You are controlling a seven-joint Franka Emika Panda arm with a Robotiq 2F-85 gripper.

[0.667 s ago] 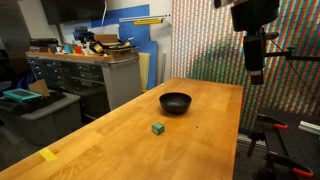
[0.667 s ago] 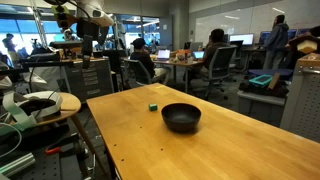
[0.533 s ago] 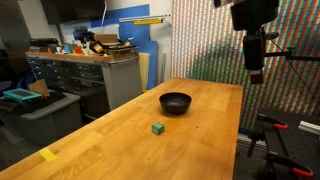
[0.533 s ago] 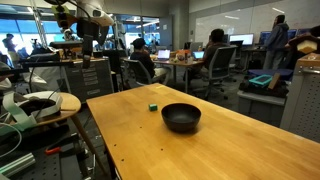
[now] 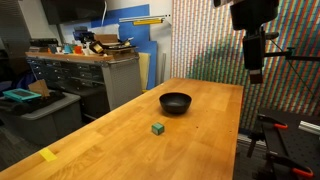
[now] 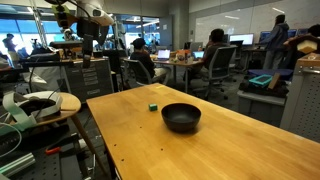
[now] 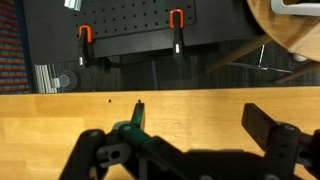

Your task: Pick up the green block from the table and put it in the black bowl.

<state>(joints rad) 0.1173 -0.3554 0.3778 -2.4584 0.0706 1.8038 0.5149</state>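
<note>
The green block [image 5: 158, 128] [image 6: 152, 105] is a tiny dark green cube lying on the wooden table [image 5: 120, 150] [image 6: 140, 140]. The black bowl [image 5: 176, 102] [image 6: 181, 117] stands a short way from it, empty. In an exterior view my gripper [image 5: 255, 76] hangs high above the table's far edge, well away from both. In the wrist view the gripper [image 7: 200, 120] is open and empty over bare wood. Neither block nor bowl shows there.
A grey workbench with drawers [image 5: 85, 72] and a teal tray [image 5: 18, 96] stand beside the table. A yellow tape mark [image 5: 48, 154] lies near the table's corner. A black pegboard with orange clamps [image 7: 130, 35] lies beyond the table edge. People sit at desks [image 6: 215, 60].
</note>
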